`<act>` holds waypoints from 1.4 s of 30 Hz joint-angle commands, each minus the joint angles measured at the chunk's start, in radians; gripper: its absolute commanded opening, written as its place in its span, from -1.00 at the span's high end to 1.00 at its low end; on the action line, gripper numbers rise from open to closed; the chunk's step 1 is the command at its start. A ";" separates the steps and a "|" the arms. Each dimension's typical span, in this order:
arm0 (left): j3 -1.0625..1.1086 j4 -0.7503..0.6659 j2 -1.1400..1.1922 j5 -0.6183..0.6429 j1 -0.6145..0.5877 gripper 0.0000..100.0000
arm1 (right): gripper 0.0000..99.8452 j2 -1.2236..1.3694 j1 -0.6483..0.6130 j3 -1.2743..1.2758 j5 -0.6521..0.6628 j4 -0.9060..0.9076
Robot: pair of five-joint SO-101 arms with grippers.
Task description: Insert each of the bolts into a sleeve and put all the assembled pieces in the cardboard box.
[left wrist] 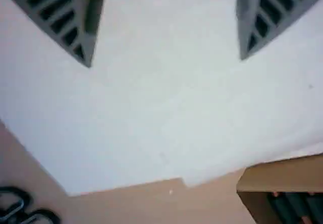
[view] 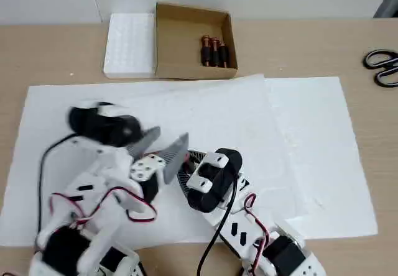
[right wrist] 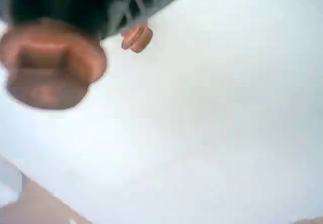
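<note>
Left end effector [left wrist: 166,60]: released, over paper [view: 298,151].
Right end effector [right wrist: 113,22]: grasping a bolt [right wrist: 50,62].
Box [view: 163,40]: three assembled pieces [view: 214,51] inside, beyond paper.

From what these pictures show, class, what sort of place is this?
Probably a workshop or lab bench for robot practice: a wooden table spread with white paper, two small robot arms over it, and a cardboard box holding assembled pieces.
</note>
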 commanded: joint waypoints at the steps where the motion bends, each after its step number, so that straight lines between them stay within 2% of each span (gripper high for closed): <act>1: -0.156 0.083 0.075 0.066 0.000 0.64 | 0.99 -0.012 0.008 -0.006 0.006 -0.033; 7: -0.398 0.135 0.250 0.166 -0.040 0.64 | 0.99 -0.012 0.048 0.003 0.002 -0.035; 13: -0.452 0.081 0.439 0.190 -0.206 0.64 | 0.99 -0.001 0.222 0.005 -0.068 -0.035; 15: -0.486 0.069 0.494 0.235 -0.226 0.64 | 0.99 -0.001 0.300 0.021 -0.020 -0.065; 18: -0.550 0.064 0.578 0.281 -0.221 0.65 | 0.99 -0.001 0.401 0.058 0.032 -0.163; 21: -0.618 0.061 0.674 0.281 -0.221 0.67 | 0.99 -0.001 0.418 0.066 0.026 -0.147; 26: -0.720 0.068 0.815 0.275 -0.226 1.00 | 0.99 -0.001 0.446 0.034 -0.026 -0.133; 32: -0.828 0.061 0.901 0.233 -0.222 0.99 | 0.99 0.013 0.519 -0.078 -0.072 -0.125; 37: -0.926 0.063 0.980 0.233 -0.229 0.99 | 0.99 0.237 0.565 -0.288 -0.075 -0.131; 42: -1.001 0.064 1.066 0.233 -0.230 0.99 | 0.99 0.638 0.611 -0.612 -0.213 -0.105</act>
